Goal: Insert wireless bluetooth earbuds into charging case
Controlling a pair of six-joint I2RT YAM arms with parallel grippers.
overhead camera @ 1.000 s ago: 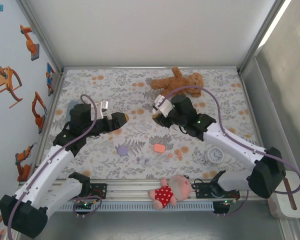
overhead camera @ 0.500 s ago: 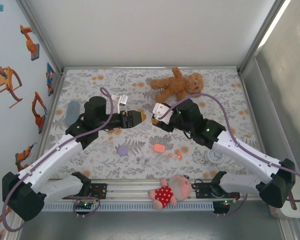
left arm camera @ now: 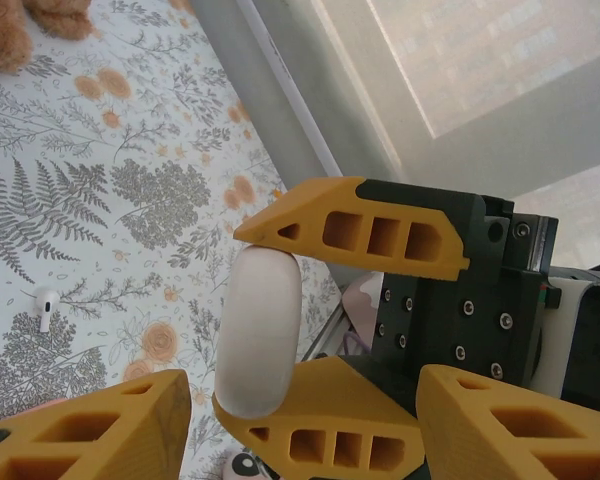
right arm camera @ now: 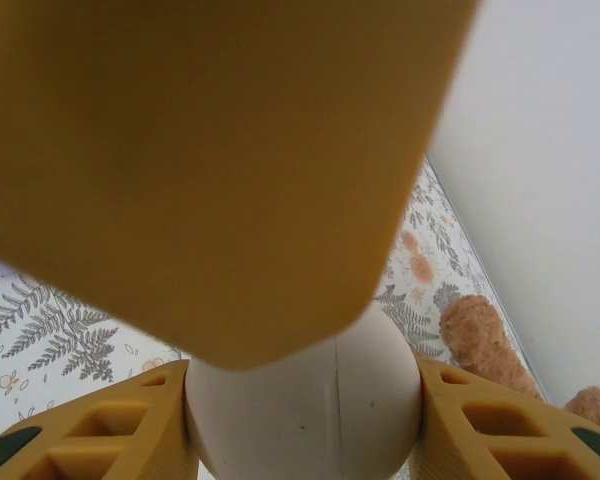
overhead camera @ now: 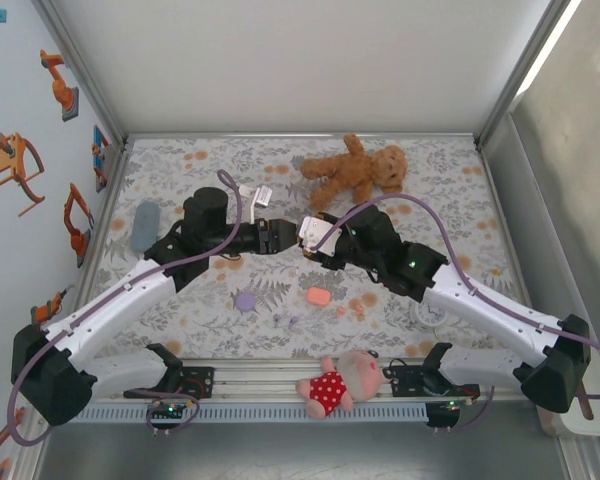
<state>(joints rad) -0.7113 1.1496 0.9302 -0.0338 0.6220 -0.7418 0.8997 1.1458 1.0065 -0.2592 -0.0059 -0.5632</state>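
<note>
Teddy bear: brown plush, lying just beyond the jaws and a little to their right, head toward the right.
Doll: plush in a red dotted dress, well to the near side of the jaws, lying across the rail at the table edge.
Clock: white round face, right of the jaws and nearer, partly hidden.
Grey pad: oblong, well to the left of the jaws.
Cloth: fern and orange-flower print, under the jaws.
Stickers: orange, on the wall far left of the jaws.

Lying loose near the front edge of the counter: tiny lilac earbuds, with orange-pink earbuds to their right. Pinched in the right hand, lid closed: rounded white case.
</note>
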